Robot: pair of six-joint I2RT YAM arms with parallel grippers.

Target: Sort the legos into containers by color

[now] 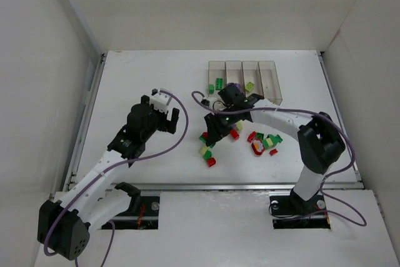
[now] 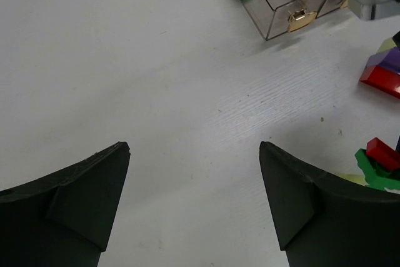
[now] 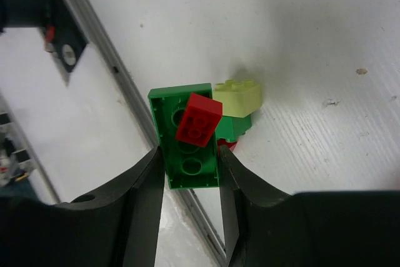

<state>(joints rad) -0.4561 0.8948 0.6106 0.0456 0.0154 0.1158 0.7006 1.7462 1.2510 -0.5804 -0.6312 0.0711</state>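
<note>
The right gripper [image 3: 190, 164] clamps a green brick [image 3: 195, 176] by its long sides, hollow underside facing up the wrist, with a red brick [image 3: 199, 119] stuck in it, near the middle of the tabletop [image 3: 325, 42]. The left gripper [image 2: 192, 151] hangs with fingers spread wide and nothing between them, short of the bins [image 2: 275, 4].

Bright, even light from above; shadows soft, focus mostly sharp.

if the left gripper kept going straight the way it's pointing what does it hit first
Likely just bare table; the left gripper is open over white surface, the nearest bin off ahead-right. Depth unclear.
</note>
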